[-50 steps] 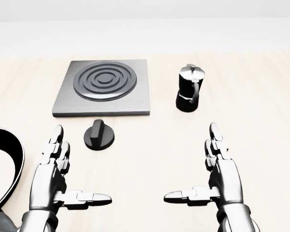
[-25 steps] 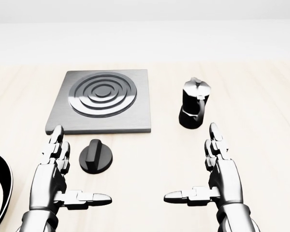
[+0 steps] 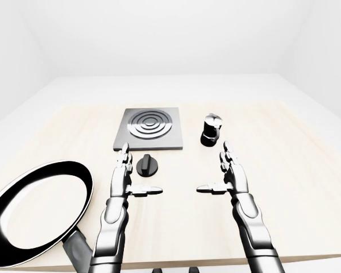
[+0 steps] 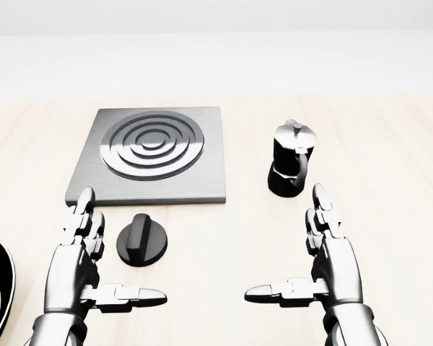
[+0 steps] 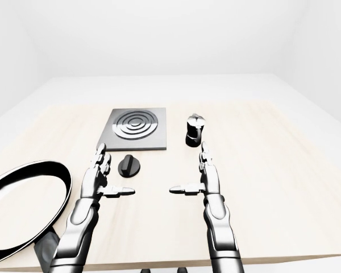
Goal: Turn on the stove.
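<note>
The stove (image 4: 153, 155) is a grey square plate with a ringed burner, at the upper left of the head view. Its black round knob (image 4: 142, 240) lies on the table just below the plate. My left hand (image 4: 110, 252) is open, palm inward, and stands just left of the knob without touching it. My right hand (image 4: 285, 244) is open and empty, well to the right of the knob and below the moka pot.
A black and silver moka pot (image 4: 291, 167) stands to the right of the stove. A large black frying pan (image 3: 34, 210) lies at the lower left, near the edge of the light wooden table (image 4: 390, 144). White floor and walls surround it.
The camera has moved closer: the stove, knob and pot have slid down in the head view and the pan has slid off to the left. Both hands keep their pose.
</note>
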You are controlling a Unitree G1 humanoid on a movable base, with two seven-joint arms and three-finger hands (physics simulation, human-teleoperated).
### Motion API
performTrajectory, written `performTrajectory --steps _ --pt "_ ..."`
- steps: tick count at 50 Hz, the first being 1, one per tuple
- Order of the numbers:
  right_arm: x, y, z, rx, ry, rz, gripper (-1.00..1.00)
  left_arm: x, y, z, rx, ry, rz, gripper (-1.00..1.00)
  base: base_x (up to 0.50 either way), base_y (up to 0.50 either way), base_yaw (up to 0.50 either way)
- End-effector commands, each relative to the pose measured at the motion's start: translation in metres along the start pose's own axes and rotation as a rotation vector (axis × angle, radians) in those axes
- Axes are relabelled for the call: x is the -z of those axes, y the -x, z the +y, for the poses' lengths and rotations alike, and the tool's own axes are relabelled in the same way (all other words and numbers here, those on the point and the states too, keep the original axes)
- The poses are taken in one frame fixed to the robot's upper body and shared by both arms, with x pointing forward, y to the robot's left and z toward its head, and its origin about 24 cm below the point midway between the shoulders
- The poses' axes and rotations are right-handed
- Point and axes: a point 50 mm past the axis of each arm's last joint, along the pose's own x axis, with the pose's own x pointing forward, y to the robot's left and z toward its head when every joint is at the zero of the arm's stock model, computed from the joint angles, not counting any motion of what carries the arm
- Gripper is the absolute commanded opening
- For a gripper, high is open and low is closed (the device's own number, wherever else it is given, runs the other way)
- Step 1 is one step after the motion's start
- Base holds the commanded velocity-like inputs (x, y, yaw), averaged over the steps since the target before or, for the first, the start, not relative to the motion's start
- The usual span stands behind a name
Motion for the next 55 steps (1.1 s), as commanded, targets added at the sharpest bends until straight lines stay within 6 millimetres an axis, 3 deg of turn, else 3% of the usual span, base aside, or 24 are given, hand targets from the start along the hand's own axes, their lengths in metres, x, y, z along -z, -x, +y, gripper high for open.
performTrajectory --steps 1,28,55 --pt "0.001 -0.001 0.000 0.002 -0.002 0.004 1.00 0.001 -0.001 0.000 -0.003 0.003 0.007 1.00 0.00 0.00 0.00" --pt "0.002 -0.001 0.000 -0.001 0.001 0.008 1.00 0.000 -0.011 0.005 -0.027 0.012 0.036 1.00 0.00 0.00 0.00" --pt "0.002 -0.001 0.001 -0.001 0.001 0.011 1.00 0.014 -0.032 0.009 -0.057 0.015 0.117 1.00 0.00 0.00 0.00"
